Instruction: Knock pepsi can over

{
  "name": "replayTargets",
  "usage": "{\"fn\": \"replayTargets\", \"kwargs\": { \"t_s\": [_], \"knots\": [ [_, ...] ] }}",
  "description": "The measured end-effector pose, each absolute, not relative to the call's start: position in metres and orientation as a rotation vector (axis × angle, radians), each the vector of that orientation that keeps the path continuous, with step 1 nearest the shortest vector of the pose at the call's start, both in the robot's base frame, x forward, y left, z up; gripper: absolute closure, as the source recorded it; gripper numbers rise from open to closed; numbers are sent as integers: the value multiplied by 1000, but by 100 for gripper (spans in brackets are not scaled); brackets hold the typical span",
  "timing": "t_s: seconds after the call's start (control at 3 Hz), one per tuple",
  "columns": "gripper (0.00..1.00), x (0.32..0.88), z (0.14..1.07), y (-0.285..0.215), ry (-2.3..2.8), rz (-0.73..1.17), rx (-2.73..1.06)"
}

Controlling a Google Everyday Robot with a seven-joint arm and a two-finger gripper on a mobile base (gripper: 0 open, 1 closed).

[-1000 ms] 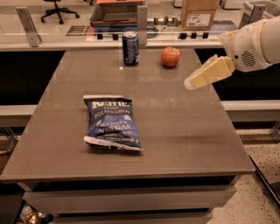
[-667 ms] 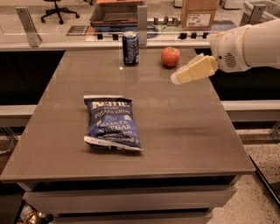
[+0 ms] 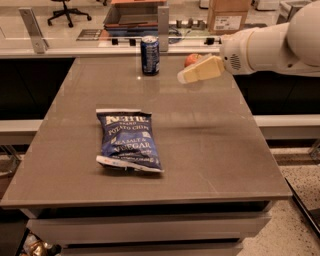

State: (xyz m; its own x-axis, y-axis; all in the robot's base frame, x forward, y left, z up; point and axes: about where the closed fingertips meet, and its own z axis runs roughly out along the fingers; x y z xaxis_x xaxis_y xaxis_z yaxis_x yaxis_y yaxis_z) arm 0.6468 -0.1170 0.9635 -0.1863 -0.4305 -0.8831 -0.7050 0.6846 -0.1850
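The pepsi can [image 3: 150, 55] is a small dark blue can with a silver top rim. It stands upright near the far edge of the grey table [image 3: 210, 150]. My gripper [image 3: 184, 77] reaches in from the right on a white arm, with cream-coloured fingers [image 3: 200, 70] pointing left. It hovers above the table, a short way right of the can and slightly nearer to me. It does not touch the can.
A flat blue chip bag [image 3: 128, 140] lies in the left middle of the table. A red apple [image 3: 191, 59] sits behind my gripper, partly hidden. A counter with a metal post [image 3: 163, 22], a tray and a cardboard box [image 3: 228, 15] runs behind the table.
My gripper has moved left across the far part of the table, toward the can, and now covers part of the apple. The can and the bag have not moved.
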Motion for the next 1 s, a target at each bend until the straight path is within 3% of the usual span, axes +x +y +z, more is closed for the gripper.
{"fn": "replayTargets", "kwargs": {
  "t_s": [0.33,1.0],
  "knots": [
    [0,702,944,-89,1819,367,-885],
    [0,715,945,-78,1806,379,-909]
  ]
}}
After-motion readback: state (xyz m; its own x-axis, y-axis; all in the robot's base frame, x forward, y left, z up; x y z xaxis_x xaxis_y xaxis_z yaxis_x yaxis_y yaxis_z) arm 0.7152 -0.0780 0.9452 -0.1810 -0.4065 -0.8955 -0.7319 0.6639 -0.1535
